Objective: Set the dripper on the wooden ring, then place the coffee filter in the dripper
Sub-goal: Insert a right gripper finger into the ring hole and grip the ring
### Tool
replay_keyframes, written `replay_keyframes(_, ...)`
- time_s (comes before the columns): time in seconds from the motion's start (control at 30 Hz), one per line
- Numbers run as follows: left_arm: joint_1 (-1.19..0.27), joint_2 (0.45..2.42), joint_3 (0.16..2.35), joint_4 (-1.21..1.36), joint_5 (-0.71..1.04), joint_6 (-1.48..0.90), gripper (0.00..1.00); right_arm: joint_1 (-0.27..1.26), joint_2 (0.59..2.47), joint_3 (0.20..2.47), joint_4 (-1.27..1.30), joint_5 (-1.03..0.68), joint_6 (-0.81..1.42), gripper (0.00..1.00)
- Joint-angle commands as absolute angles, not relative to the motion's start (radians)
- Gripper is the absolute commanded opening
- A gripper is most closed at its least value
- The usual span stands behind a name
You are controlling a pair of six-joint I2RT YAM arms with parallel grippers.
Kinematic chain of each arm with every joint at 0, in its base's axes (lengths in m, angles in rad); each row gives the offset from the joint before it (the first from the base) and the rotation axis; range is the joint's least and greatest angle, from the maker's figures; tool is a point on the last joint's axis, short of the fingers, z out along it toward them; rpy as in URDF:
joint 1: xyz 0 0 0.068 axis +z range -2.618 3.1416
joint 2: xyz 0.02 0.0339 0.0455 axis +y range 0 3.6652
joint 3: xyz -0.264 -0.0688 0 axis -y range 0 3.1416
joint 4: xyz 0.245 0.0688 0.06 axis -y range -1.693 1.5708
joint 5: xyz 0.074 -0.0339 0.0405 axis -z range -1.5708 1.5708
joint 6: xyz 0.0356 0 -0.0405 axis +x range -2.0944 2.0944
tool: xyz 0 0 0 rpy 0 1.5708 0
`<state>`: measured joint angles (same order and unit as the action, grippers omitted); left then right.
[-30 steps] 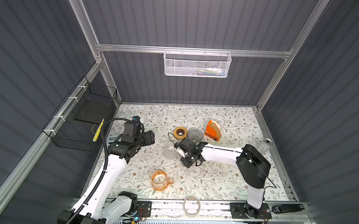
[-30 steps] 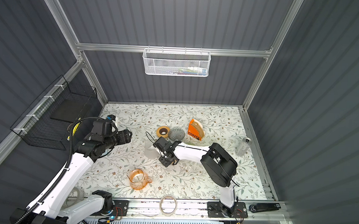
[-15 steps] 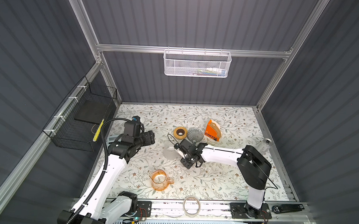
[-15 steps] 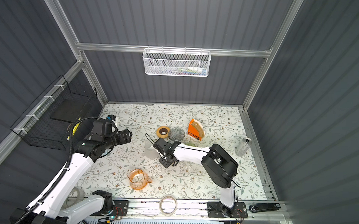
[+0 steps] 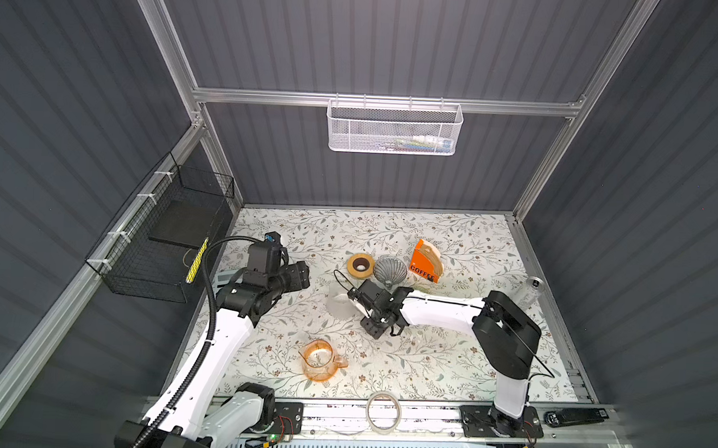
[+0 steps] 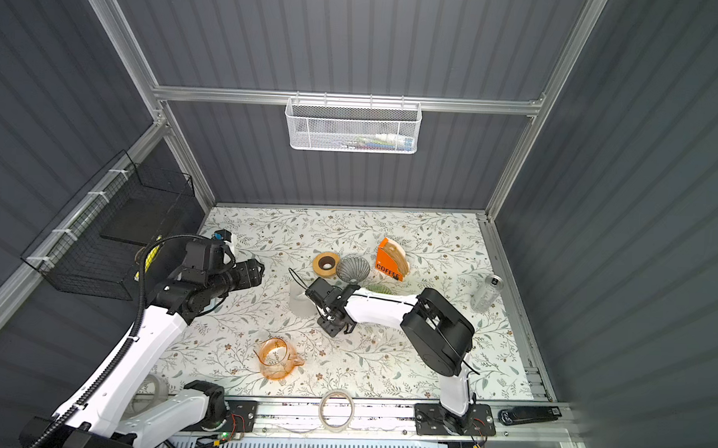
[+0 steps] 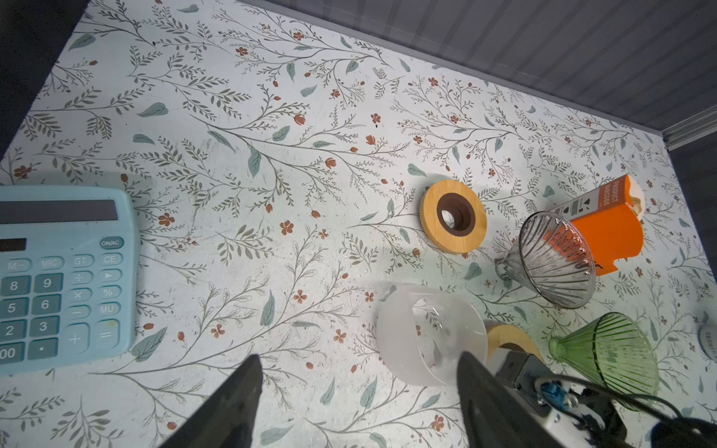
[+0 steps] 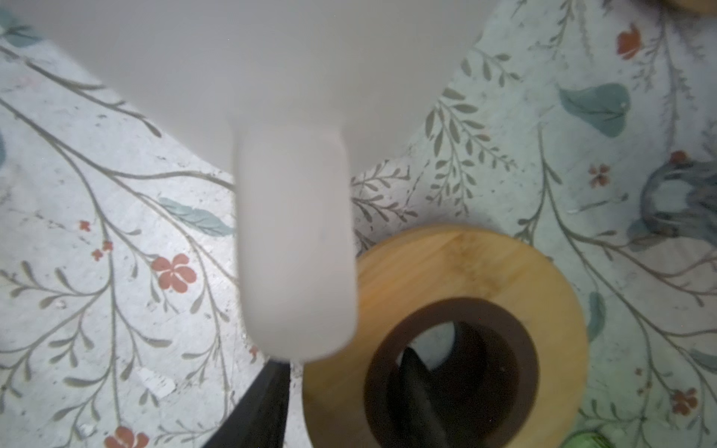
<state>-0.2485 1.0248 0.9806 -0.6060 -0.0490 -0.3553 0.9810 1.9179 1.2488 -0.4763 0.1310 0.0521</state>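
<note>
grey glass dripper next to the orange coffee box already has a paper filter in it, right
Not quite. The grey glass dripper does sit next to the orange coffee box, but it is empty. The left wrist view looks into its ribbed bowl, and there is no paper filter inside.

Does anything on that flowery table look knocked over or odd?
No: near the middle, the grey ribbed glass dripper, the green ribbed glass dripper and the frosted white dripper all stand upright.
</note>
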Motion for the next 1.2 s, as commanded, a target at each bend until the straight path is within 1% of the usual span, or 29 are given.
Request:
replay_keyframes(0.0,-0.253,1.006,0.993,-0.617,-0.038,-0.356,0.79,0.985,1.945,1.265,-0.497,0.141,0.065,0.48)
replay_keyframes(0.07,-0.253,1.003,0.991,-0.617,-0.04,-0.356,0.79,0.985,1.947,1.265,-0.494,0.148,0.067,0.48)
replay_keyframes(0.3,-0.253,0.999,0.992,-0.621,-0.043,-0.356,0.79,0.984,1.948,1.267,-0.498,0.157,0.071,0.34)
replay_keyframes(0.53,-0.253,0.99,0.994,-0.63,-0.052,-0.354,0.79,0.985,1.895,1.244,-0.512,0.164,0.083,0.26)
replay_keyframes(0.73,-0.253,0.982,0.997,-0.635,-0.053,-0.356,0.79,0.989,1.845,1.241,-0.536,0.167,0.09,0.24)
replay_keyframes(1.17,-0.253,0.982,1.005,-0.638,-0.052,-0.359,0.79,1.019,1.764,1.28,-0.59,0.19,0.089,0.23)
